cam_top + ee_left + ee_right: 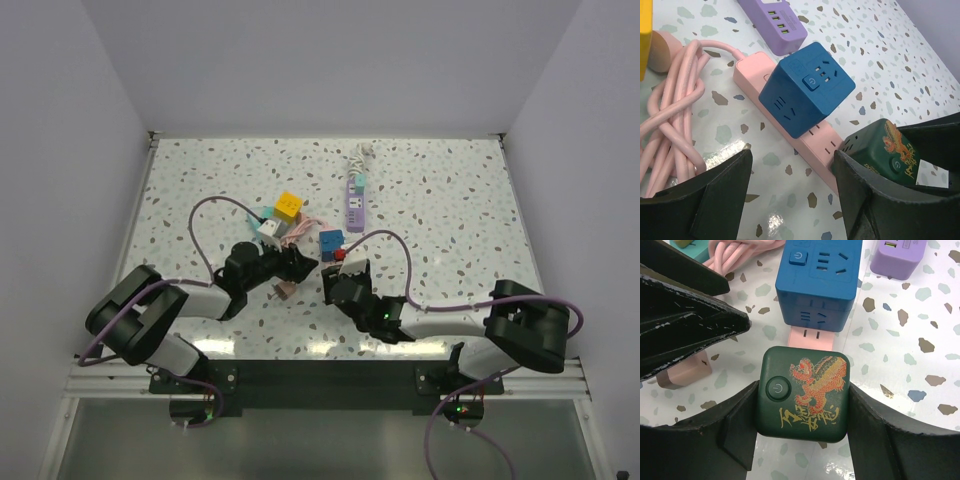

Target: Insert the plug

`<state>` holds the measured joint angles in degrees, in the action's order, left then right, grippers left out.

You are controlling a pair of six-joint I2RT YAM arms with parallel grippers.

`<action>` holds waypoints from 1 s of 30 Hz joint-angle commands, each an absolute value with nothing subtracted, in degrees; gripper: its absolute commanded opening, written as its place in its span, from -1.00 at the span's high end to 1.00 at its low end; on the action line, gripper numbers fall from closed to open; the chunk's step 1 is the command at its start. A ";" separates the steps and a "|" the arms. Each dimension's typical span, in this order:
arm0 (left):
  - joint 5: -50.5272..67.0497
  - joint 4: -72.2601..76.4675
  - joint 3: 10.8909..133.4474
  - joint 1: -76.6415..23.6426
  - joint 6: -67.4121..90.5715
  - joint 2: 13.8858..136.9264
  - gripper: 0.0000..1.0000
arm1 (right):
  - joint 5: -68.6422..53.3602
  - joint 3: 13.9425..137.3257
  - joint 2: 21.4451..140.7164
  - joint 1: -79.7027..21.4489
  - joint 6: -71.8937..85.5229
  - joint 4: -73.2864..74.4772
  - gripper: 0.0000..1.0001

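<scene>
The right gripper (801, 415) clamps the flat sides of the green cube plug (802, 390), above the pink power strip (812, 337) beside the blue cube adapter (820, 282). The plug seems rigid, smooth, light. The left gripper (790, 200) stands wide open, empty.

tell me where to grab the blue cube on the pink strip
Take the blue cube by the two flat side walls that overhang the pink strip, coming down from above. It is wider than the strip, so those walls are free; the green cube crowds the face along the strip.
</scene>
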<state>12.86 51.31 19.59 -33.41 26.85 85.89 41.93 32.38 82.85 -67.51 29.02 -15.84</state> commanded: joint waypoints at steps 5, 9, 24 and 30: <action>13.53 52.12 18.54 -32.34 26.37 83.23 -0.42 | 28.39 28.57 89.29 -70.14 34.89 -5.98 1.00; 13.89 52.12 18.19 -31.73 26.37 82.88 -0.42 | 27.95 27.69 91.05 -70.66 36.03 -6.59 1.00; 15.29 51.86 17.14 -29.53 26.46 80.68 -0.41 | 25.67 23.38 97.29 -75.32 45.08 -6.67 1.00; 15.29 51.59 16.53 -29.18 26.81 79.46 -0.41 | 25.05 22.50 100.28 -75.59 45.88 -8.88 1.00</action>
